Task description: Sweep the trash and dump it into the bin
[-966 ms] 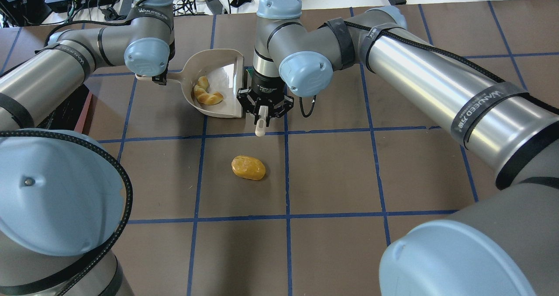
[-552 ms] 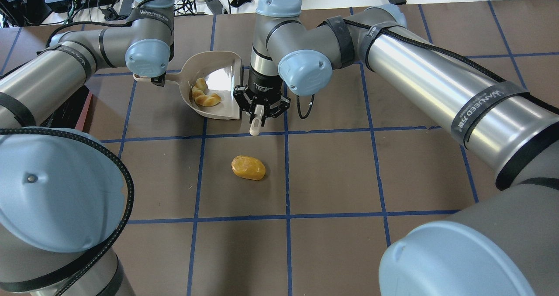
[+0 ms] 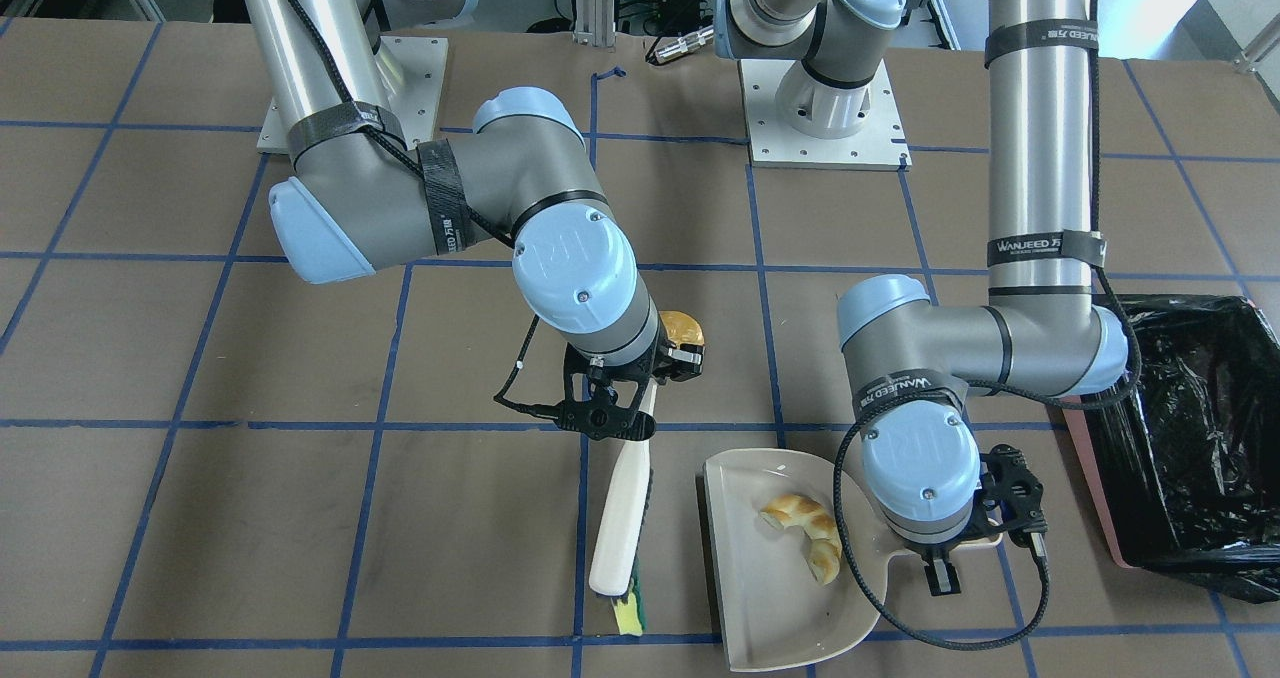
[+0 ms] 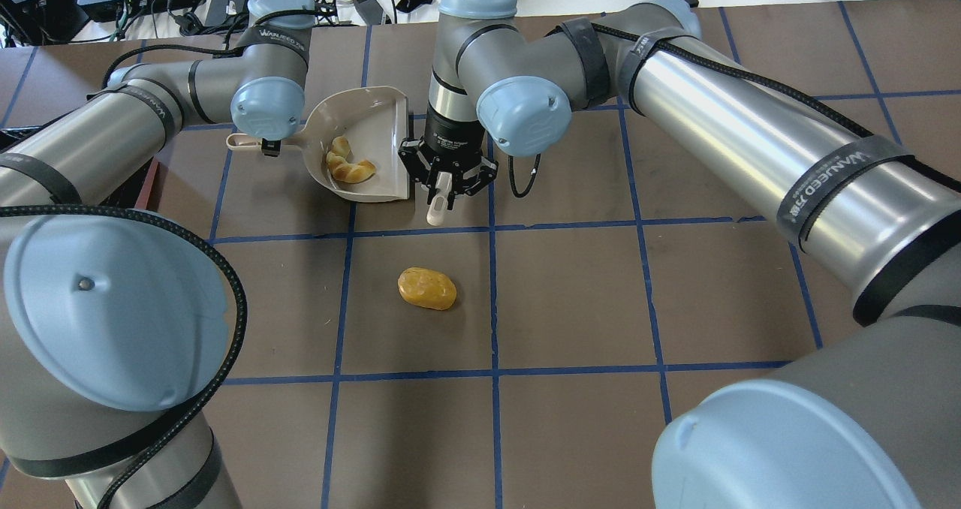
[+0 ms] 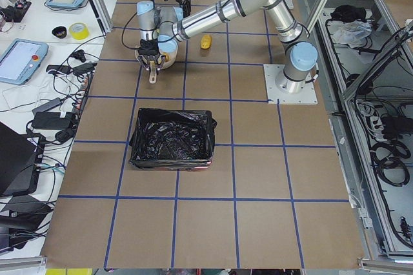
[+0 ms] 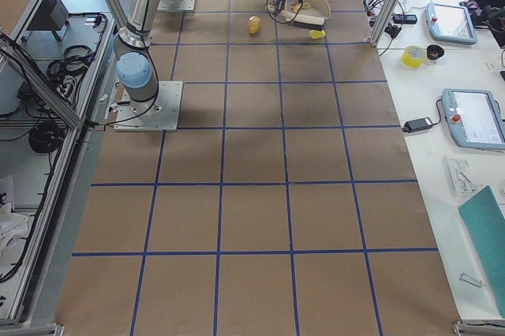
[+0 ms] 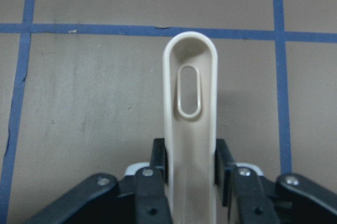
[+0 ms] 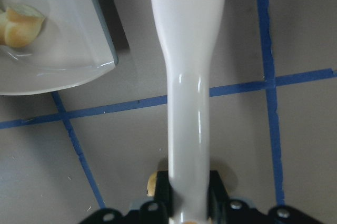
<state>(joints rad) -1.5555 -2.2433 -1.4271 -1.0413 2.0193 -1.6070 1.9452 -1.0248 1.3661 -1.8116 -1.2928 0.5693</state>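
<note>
Golden-brown and rounded, the potato-like lump (image 3: pixel 683 328) only peeps out behind the right gripper (image 3: pixel 610 410) in the front-facing view. That gripper is closed on the handle of a white plastic brush (image 3: pixel 618 518). The brush's far tip has yellow and green bristles, near the open lip of the beige plastic dustpan (image 3: pixel 745 578). The golden-brown curved bread piece (image 3: pixel 805 536) lies inside the pan. Your left gripper (image 3: pixel 940 570) is clamped on the pan's handle. The pink bin (image 3: pixel 1085 488), lined with crinkled black plastic, stands just beyond that arm, mouth up.

Overhead, the lump sits alone on the brown counter (image 4: pixel 570 299), well apart from pan and brush. Its long axis runs across the view with a slight tilt. You should expect it to be smooth, firm and apt to roll, so push it broadside, not at an end.

From the exterior left, the bin's long sides run across the view. Its liner looks limp, so tip the pan well inside the rim.

From the exterior right, the brush's bristles are a yellow speck near the pan. They are probably light and soft, and move with the brush.

On the left wrist camera, the jaws press both sides of the pan handle, which points straight ahead.

On the right wrist camera, the brush handle runs straight up from the closed jaws, past the pan's corner and the bread.
</note>
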